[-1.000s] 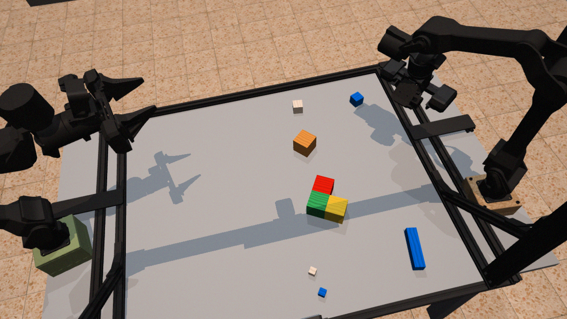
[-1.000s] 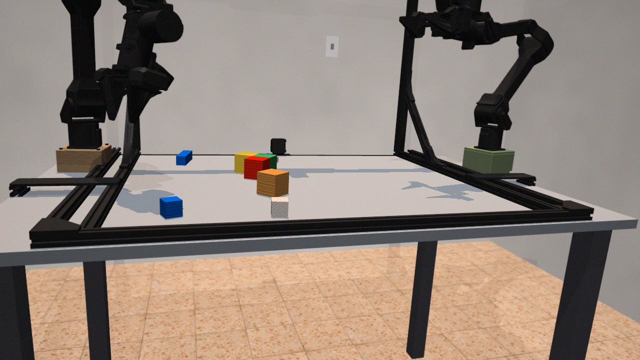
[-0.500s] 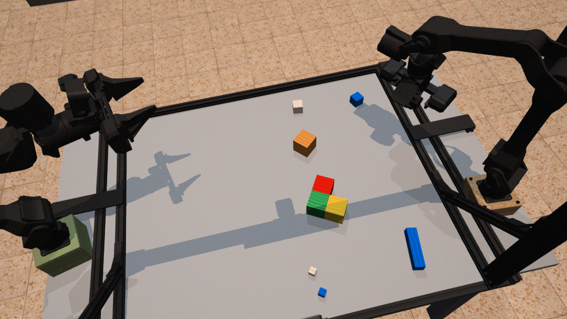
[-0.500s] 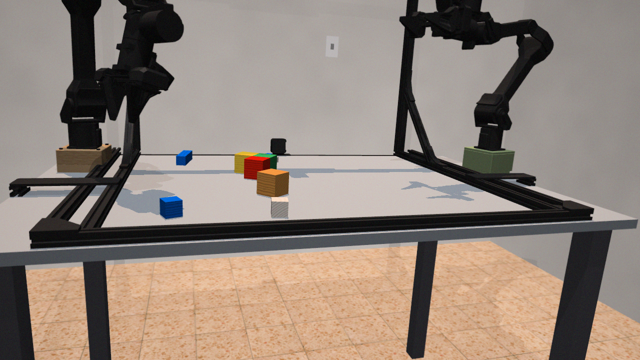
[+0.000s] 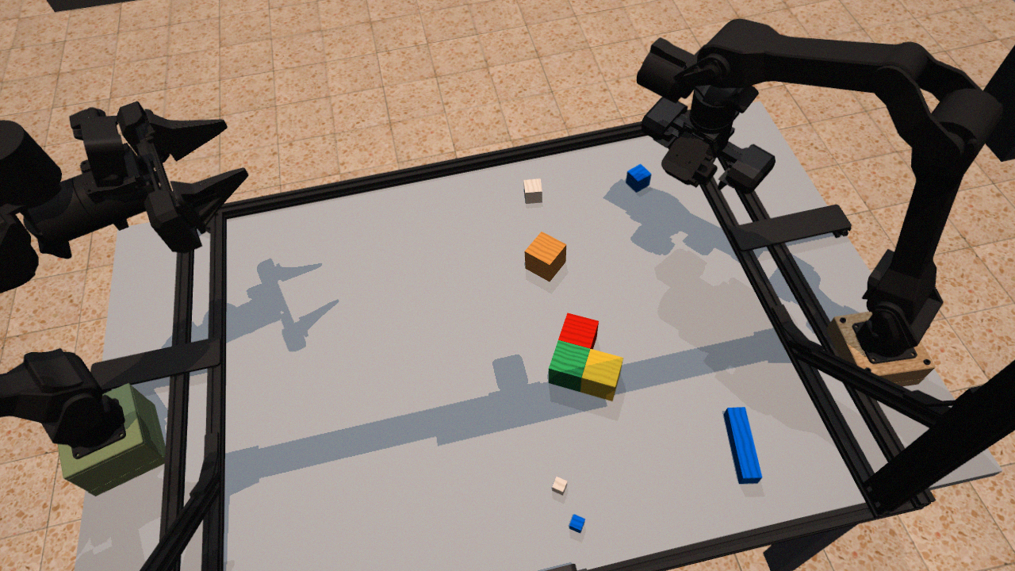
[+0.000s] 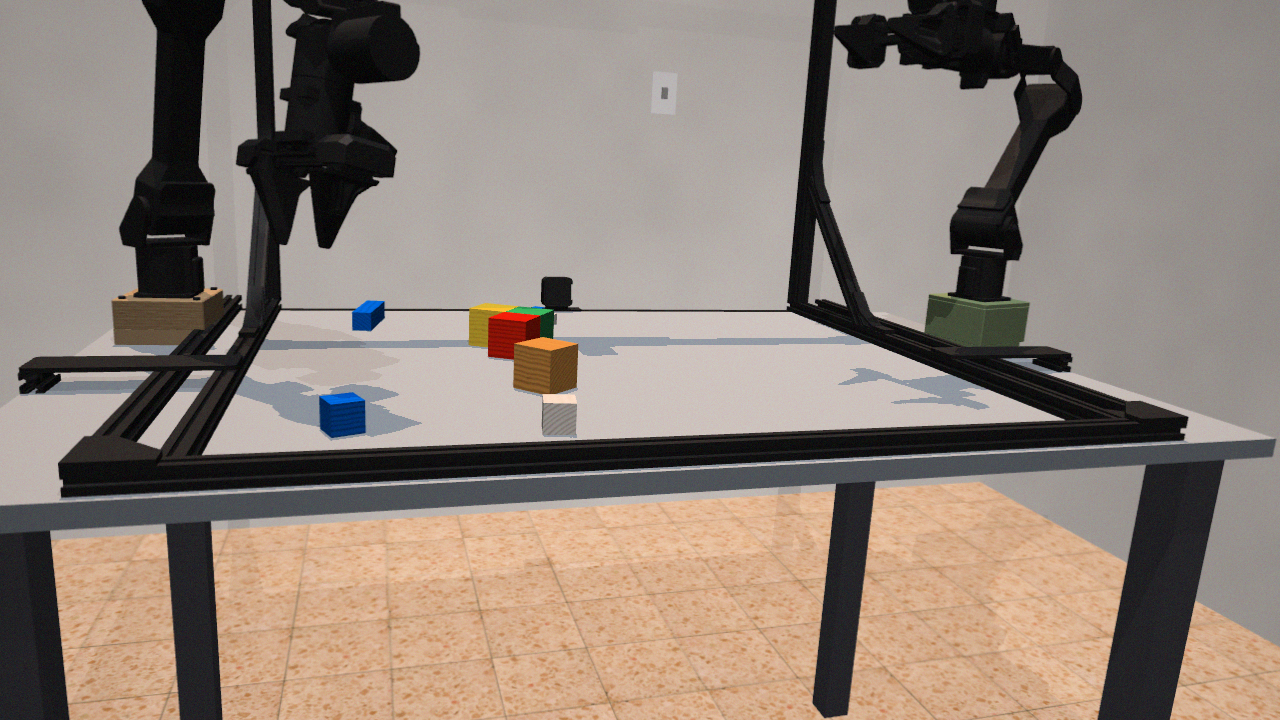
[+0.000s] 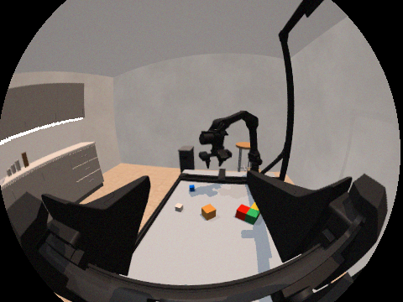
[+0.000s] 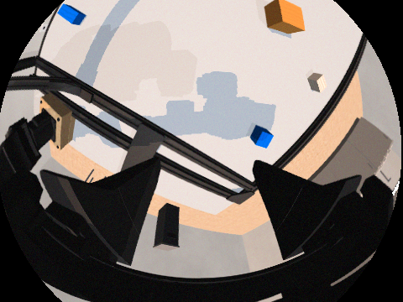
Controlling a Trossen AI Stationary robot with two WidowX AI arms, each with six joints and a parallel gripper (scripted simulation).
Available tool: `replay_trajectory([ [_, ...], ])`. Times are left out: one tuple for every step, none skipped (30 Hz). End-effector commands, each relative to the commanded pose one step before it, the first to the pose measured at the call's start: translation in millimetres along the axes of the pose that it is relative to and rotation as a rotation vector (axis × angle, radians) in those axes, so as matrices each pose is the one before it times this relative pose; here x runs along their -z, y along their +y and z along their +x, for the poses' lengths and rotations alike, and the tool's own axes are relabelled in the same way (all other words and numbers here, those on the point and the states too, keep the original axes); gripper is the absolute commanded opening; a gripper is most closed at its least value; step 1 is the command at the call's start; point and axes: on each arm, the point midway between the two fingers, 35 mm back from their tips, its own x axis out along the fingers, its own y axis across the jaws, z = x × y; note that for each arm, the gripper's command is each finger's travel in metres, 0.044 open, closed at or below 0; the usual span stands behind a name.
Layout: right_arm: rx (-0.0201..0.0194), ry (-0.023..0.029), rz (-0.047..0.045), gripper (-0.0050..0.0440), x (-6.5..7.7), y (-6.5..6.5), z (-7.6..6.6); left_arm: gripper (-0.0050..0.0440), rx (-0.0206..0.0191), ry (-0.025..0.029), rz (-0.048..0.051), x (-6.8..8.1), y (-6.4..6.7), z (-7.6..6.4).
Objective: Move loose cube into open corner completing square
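The loose orange cube (image 5: 545,255) (image 6: 545,365) (image 7: 208,212) (image 8: 285,17) lies on the table, apart from the other three and turned relative to them. A red cube (image 5: 578,330) (image 6: 512,336) (image 7: 242,211), a green cube (image 5: 569,358) (image 7: 252,216) and a yellow cube (image 5: 603,369) (image 6: 487,324) form an L with green at its bend. The open corner is between red and yellow, diagonal to green. My left gripper (image 5: 235,147) (image 7: 199,179) is open and empty, high over the table's left side in the top view. My right gripper (image 6: 305,243) (image 8: 208,164) is open and empty, high near the blue cube.
A blue cube (image 5: 638,177) (image 6: 341,414) (image 8: 262,137) and a white block (image 5: 533,190) (image 6: 559,415) (image 8: 316,82) lie beyond the orange cube in the top view. A long blue bar (image 5: 742,445), a tiny white cube (image 5: 559,485) and a tiny blue cube (image 5: 576,523) lie nearer. A black frame (image 5: 439,170) borders the work area.
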Motion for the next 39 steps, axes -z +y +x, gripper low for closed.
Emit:
replay_trajectory([
  [0.00611,-0.04704,-0.01289,0.0365,-24.47,-28.28,1.83,0.0400,-0.00425,-0.01226,0.00702,-15.78,15.65,-19.82],
  [0.00253,-0.01303,-0.00386,0.0365,-7.09,-7.99,0.95,0.0400,0.00002,0.00205,0.00064,-2.51,3.89,-5.99],
  [0.00236,-0.01344,-0.00402,0.0365,-7.47,-8.01,1.28,0.0400,0.00002,0.00212,0.00050,-2.51,3.50,-6.34],
  [0.00215,-0.01376,-0.00415,0.0365,-7.80,-7.96,1.63,0.0400,0.00001,0.00216,0.00034,-2.48,3.04,-6.63],
  [0.00192,-0.01400,-0.00426,0.0365,-8.09,-7.84,1.99,0.0400,0.00001,0.00218,0.00017,-2.44,2.52,-6.85],
  [0.00166,-0.01415,-0.00434,0.0365,-8.31,-7.64,2.35,0.0400,0.00001,0.00217,0.00000,-2.37,1.96,-6.98],
  [0.00139,-0.01421,-0.00440,0.0365,-8.47,-7.39,2.69,0.0400,0.00001,0.00213,-0.00017,-2.28,1.38,-7.03],
  [0.00110,-0.01418,-0.00442,0.0365,-8.57,-7.08,3.02,0.0400,0.00000,0.00207,-0.00033,-2.18,0.78,-6.99],
  [0.00082,-0.01406,-0.00442,0.0365,-8.59,-6.72,3.32,0.0400,0.00000,0.00199,-0.00049,-2.07,0.20,-6.86],
  [0.00054,-0.01385,-0.00439,0.0365,-8.54,-6.33,3.58,0.0400,0.00000,0.00189,-0.00062,-1.94,-0.35,-6.65],
  [0.00000,0.00000,0.00000,0.0365,0.00,0.00,0.00,0.0400,0.00000,0.00000,0.00000,0.00,0.00,0.00],
  [0.00000,0.00000,0.00000,0.0365,0.00,0.00,0.00,0.0400,0.00000,0.00000,0.00000,0.00,0.00,0.00],
  [0.00027,-0.01356,-0.00432,0.0365,-8.42,-5.90,3.80,0.0400,0.00000,0.00177,-0.00075,-1.81,-0.87,-6.37],
  [0.00002,-0.01318,-0.00422,0.0365,-8.23,-5.46,3.97,0.0400,0.00000,0.00164,-0.00085,-1.67,-1.32,-6.02],
  [-0.00021,-0.01271,-0.00410,0.0365,-7.98,-5.00,4.09,0.0400,0.00000,0.00150,-0.00093,-1.53,-1.71,-5.62],
  [-0.00041,-0.01218,-0.00395,0.0365,-7.66,-4.54,4.15,0.0400,-0.00001,0.00136,-0.00098,-1.39,-2.03,-5.18],
  [-0.00058,-0.01157,-0.00377,0.0365,-7.30,-4.09,4.15,0.0400,-0.00001,0.00121,-0.00101,-1.25,-2.27,-4.72],
  [-0.00072,-0.01090,-0.00357,0.0365,-6.88,-3.64,4.10,0.0400,-0.00001,0.00107,-0.00102,-1.11,-2.43,-4.24],
  [-0.00082,-0.01018,-0.00335,0.0365,-6.42,-3.22,3.98,0.0400,-0.00001,0.00093,-0.00101,-0.98,-2.52,-3.77],
  [-0.00089,-0.00941,-0.00310,0.0365,-5.93,-2.82,3.82,0.0400,-0.00001,0.00080,-0.00098,-0.86,-2.53,-3.31],
  [-0.00092,-0.00860,-0.00285,0.0365,-5.41,-2.44,3.60,0.0400,-0.00001,0.00068,-0.00093,-0.74,-2.47,-2.87],
  [-0.00092,-0.00777,-0.00258,0.0365,-4.87,-2.09,3.34,0.0400,-0.00001,0.00057,-0.00087,-0.63,-2.36,-2.45],
  [-0.00089,-0.00691,-0.00230,0.0365,-4.33,-1.77,3.05,0.0400,0.00000,0.00047,-0.00079,-0.54,-2.20,-2.07],
  [-0.00084,-0.00605,-0.00202,0.0365,-3.78,-1.48,2.72,0.0400,0.00000,0.00038,-0.00071,-0.45,-2.00,-1.72],
  [-0.00076,-0.00520,-0.00174,0.0365,-3.24,-1.22,2.38,0.0400,0.00000,0.00031,-0.00062,-0.37,-1.77,-1.41],
  [-0.00067,-0.00436,-0.00146,0.0365,-2.71,-0.99,2.03,0.0400,0.00000,0.00024,-0.00053,-0.30,-1.52,-1.13],
  [-0.00057,-0.00356,-0.00119,0.0365,-2.21,-0.78,1.67,0.0400,0.00000,0.00019,-0.00043,-0.23,-1.26,-0.89],
  [0.00000,0.00000,0.00000,0.0365,0.00,0.00,0.00,0.0400,0.00000,0.00000,0.00000,0.00,0.00,0.00],
  [0.00000,0.00000,0.00000,0.0365,0.00,0.00,0.00,0.0400,0.00000,0.00000,0.00000,0.00,0.00,0.00],
  [-0.00046,-0.00280,-0.00094,0.0365,-1.73,-0.60,1.33,0.0400,0.00000,0.00014,-0.00034,-0.18,-1.00,-0.68],
  [-0.00035,-0.00209,-0.00070,0.0365,-1.29,-0.44,1.00,0.0400,0.00000,0.00010,-0.00026,-0.13,-0.76,-0.49],
  [-0.00025,-0.00146,-0.00049,0.0365,-0.90,-0.30,0.70,0.0400,0.00000,0.00007,-0.00018,-0.09,-0.54,-0.34],
  [-0.00016,-0.00093,-0.00031,0.0365,-0.57,-0.19,0.45,0.0400,0.00000,0.00004,-0.00012,-0.06,-0.34,-0.21],
  [-0.00009,-0.00050,-0.00017,0.0365,-0.31,-0.10,0.24,0.0400,0.00000,0.00002,-0.00006,-0.03,-0.18,-0.11],
  [-0.00003,-0.00019,-0.00006,0.0365,-0.12,-0.04,0.09,0.0400,0.00000,0.00001,-0.00002,-0.01,-0.07,-0.04],
  [-0.00001,-0.00003,-0.00001,0.0365,-0.02,0.00,0.01,0.0400,0.00000,0.00000,0.00000,0.00,-0.01,-0.01],
  [-0.00132,0.00033,0.00000,0.0365,0.10,-0.01,1.10,0.0400,0.00000,0.00000,0.00000,0.00,0.00,0.00],
  [-0.00331,0.00081,0.00000,0.0365,0.26,-0.02,2.76,0.0400,0.00000,0.00000,0.00000,0.00,0.00,0.00],
  [-0.00132,0.00033,0.00000,0.0365,0.10,-0.01,1.10,0.0400,0.00000,0.00000,0.00000,0.00,0.00,0.00],
])
